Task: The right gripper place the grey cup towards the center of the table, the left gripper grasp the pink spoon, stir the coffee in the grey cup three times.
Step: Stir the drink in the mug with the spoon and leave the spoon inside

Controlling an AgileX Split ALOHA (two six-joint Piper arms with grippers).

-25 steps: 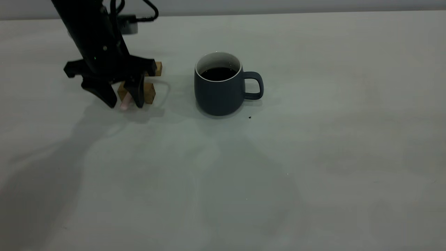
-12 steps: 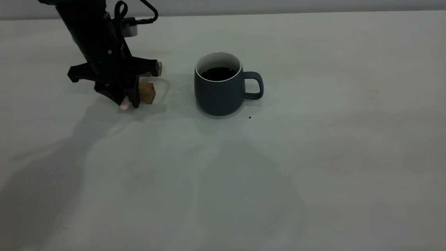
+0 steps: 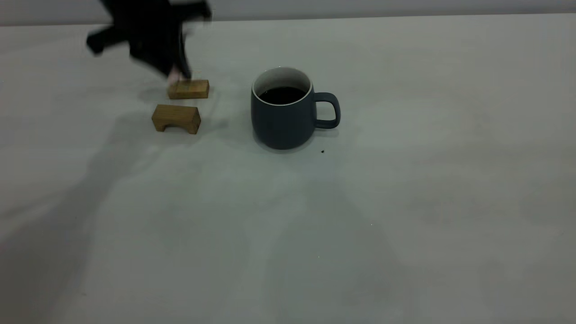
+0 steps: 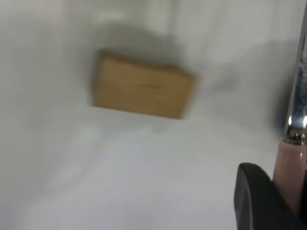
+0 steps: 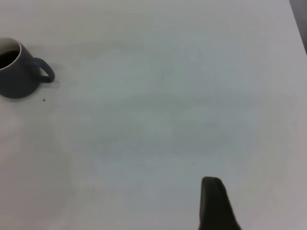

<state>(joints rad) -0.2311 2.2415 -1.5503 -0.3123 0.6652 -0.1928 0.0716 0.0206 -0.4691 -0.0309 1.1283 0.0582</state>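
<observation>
My left gripper (image 3: pixel 177 67), clenched on the pink spoon (image 4: pixel 290 170), has risen from the two wooden blocks (image 3: pixel 176 118), now uncovered, so the pick-up looks done. The grey cup (image 3: pixel 283 110) with its coffee (image 3: pixel 282 94) stands mid-table (image 3: pixel 405 202); stirring is next. Whether the right gripper (image 5: pixel 216 203) is released, I cannot tell.

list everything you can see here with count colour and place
grey cup: 1, dark slate grey with white inside, mid table, handle toward the right arm's side
coffee: dark, inside the cup
wooden blocks: 2, tan, on the table on the cup's left-arm side
pink spoon: 1, pink handle, metal neck, held in the left claw
table: 1, pale grey
left claw: 1, black, raised above the far block
right claw: 1, black, only one finger shows, far from the cup
</observation>
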